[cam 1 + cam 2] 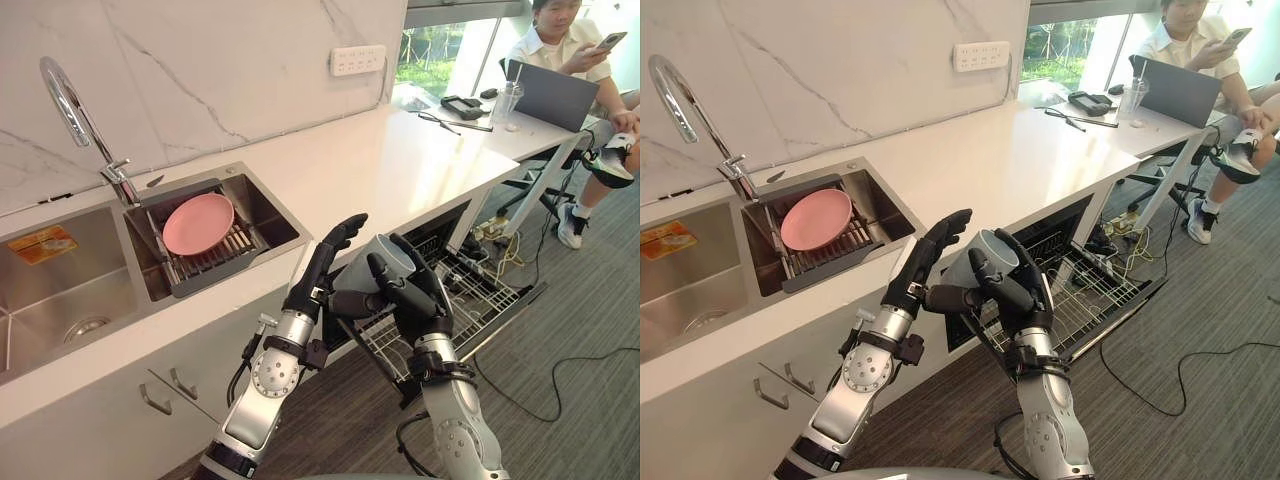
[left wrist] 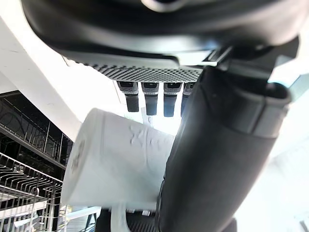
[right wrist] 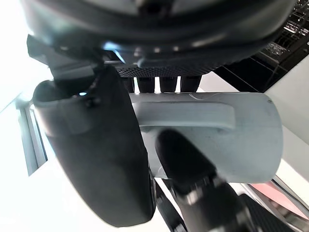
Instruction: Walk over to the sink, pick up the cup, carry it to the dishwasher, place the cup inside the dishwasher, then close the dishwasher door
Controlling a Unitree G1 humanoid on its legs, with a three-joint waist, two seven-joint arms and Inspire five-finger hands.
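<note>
— Where does the cup sit?
— The white cup (image 1: 385,252) is off the counter, held in the air above the left end of the open dishwasher (image 1: 478,292), whose wire rack is drawn out over the lowered door. The cup is tilted, and its grey inside shows from above.

— What does the right hand do?
— The right hand (image 1: 412,297) comes up from in front of the dishwasher and wraps the cup; its fingers (image 3: 159,84) curl over the body and the thumb closes in from the other side. The cup's handle shows in the right wrist view.

— And the left hand?
— The left hand (image 1: 322,275) stands against the side of the cup turned away from the dishwasher. Its fingers (image 2: 145,96) are straight and point upward, with the thumb stretched across towards the cup's lower part.

— What else lies around?
— Left of the dishwasher, set into the white counter (image 1: 380,160), is the sink (image 1: 60,300), where a pink plate (image 1: 197,222) rests on a drain rack (image 1: 215,262) beneath the tap (image 1: 70,105). Beyond the dishwasher, at the far end of the counter, a person (image 1: 558,40) sits behind a laptop (image 1: 550,95)
</note>
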